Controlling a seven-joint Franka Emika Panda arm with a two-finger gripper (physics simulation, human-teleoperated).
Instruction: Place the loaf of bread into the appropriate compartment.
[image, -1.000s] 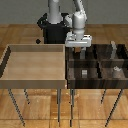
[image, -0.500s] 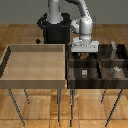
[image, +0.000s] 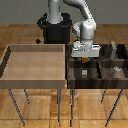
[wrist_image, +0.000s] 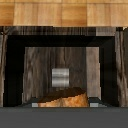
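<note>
The loaf of bread (wrist_image: 62, 98) is a small reddish-brown block, seen close up in the wrist view. My gripper (image: 86, 56) is shut on it and holds it over the dark wooden compartment box (image: 95, 81) on the exterior view's right. In the exterior view only a sliver of the loaf of bread (image: 86, 60) shows under the fingers. Straight below it in the wrist view lies one dark compartment (wrist_image: 12, 65) with a small grey block (wrist_image: 60, 78) on its floor.
A large light wooden tray (image: 35, 83) stands at the exterior view's left, touching the compartment box. Small grey things (image: 84, 72) (image: 116, 70) sit in three compartments. The robot's black base (image: 54, 30) stands behind both.
My gripper has carried the loaf towards the exterior view's right and lower, from the box's back left edge to over its compartments.
</note>
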